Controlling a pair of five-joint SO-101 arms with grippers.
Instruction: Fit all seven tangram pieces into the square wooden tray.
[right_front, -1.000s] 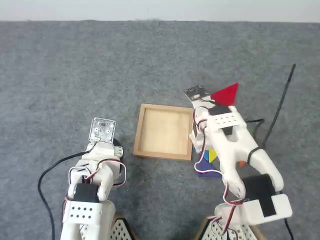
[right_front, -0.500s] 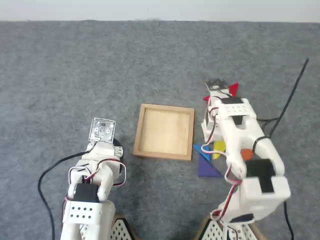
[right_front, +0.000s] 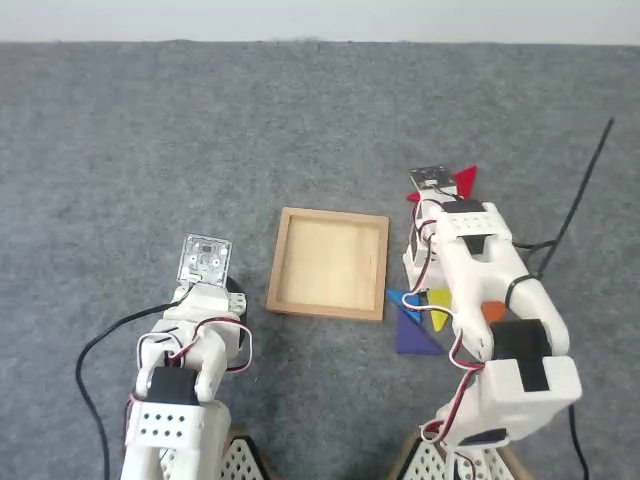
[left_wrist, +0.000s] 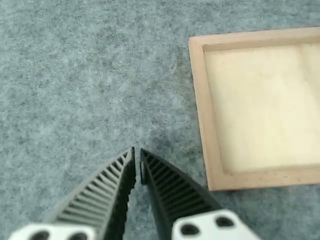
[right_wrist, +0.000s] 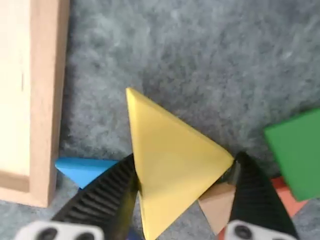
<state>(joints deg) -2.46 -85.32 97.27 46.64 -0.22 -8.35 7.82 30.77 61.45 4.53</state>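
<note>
A: Wooden tray (right_front: 278, 262) lies on the tabletop (right_front: 150, 130), no piece inside. The left gripper (left_wrist: 136, 157)?

B: Closed on nothing, left of the tray. The right gripper (right_wrist: 182, 167) pinches the yellow triangle (right_wrist: 165, 145) right of the tray, by one corner. I fear it twists out.

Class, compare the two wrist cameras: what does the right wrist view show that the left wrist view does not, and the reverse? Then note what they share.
Right wrist view: a yellow triangle held in the right gripper, with a blue piece and a green piece beside it. Left wrist view: the left gripper, shut and empty. Shared: the wooden tray, bare where visible, and the grey carpet.
</note>
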